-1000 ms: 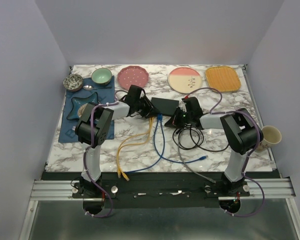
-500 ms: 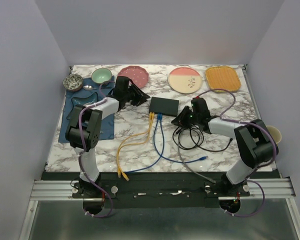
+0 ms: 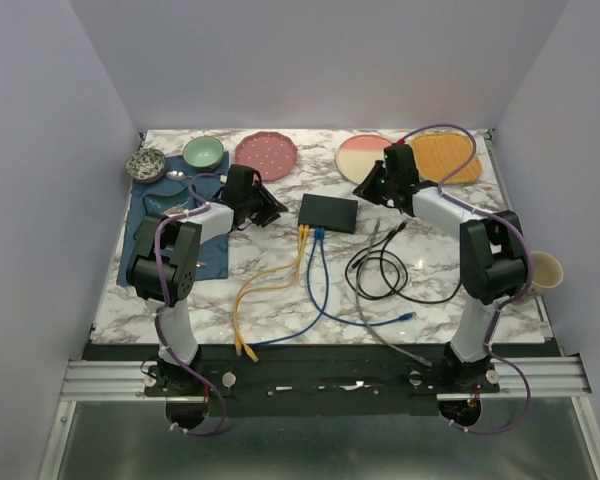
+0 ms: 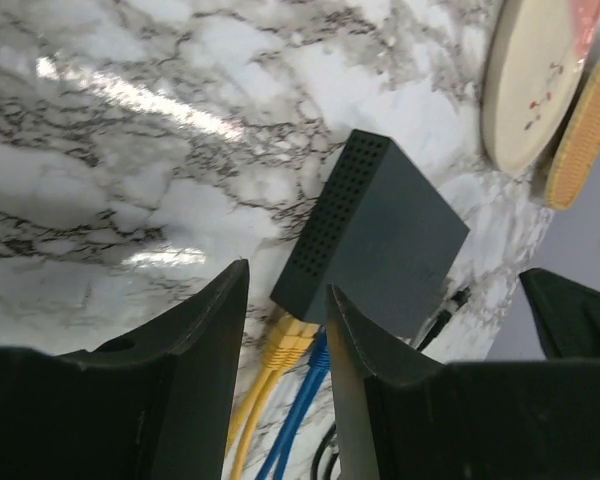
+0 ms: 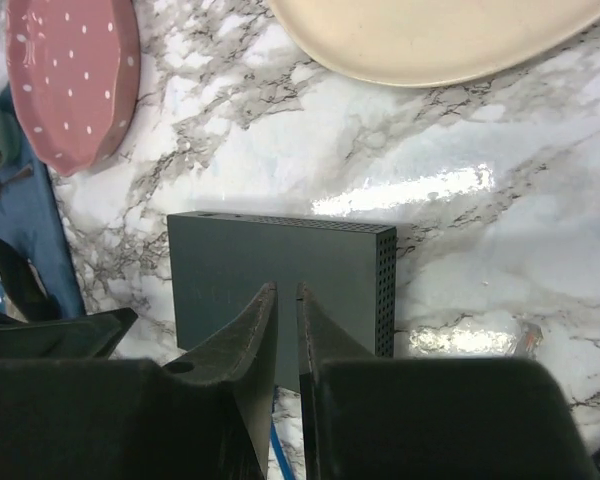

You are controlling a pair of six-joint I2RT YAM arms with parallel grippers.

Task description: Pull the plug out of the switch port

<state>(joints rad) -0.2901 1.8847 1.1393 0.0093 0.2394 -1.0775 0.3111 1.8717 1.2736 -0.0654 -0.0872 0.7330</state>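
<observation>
well, from above, the switch (image 3: 328, 212) lies flat near the middle of the marble table (image 3: 450, 250), with yellow cables (image 3: 270, 285) and blue cables (image 3: 320, 285) leaving its edge at 6 o'clock. the left gripper (image 3: 263, 205) sits at the switch's 9 o'clock, just apart from it, and the right gripper (image 3: 370, 186) hangs at its 1 o'clock, near a cream plate (image 3: 368, 158). a black cable (image 3: 385, 275) coils on the marble at the switch's 4 o'clock. from the left wrist, the left gripper (image 4: 286, 280) is released, its fingers (image 4: 205, 340) spread with nothing between them; the switch (image 4: 380, 240) lies past the tips toward 1 o'clock, its perforated end facing the camera, with yellow plugs (image 4: 290, 340) and a blue plug (image 4: 315, 362) seated in its sockets. a black plug (image 4: 458, 297) shows just beside the far corner; whether it touches the box cannot be told. from the right wrist, the right gripper (image 5: 287, 290) is clenched on nothing, its fingers (image 5: 245, 350) drawn to a thin slit; the switch (image 5: 220, 270) lies ahead of the tips, not under them. a pink dotted plate (image 5: 75, 75) lies at 10 o'clock.
</observation>
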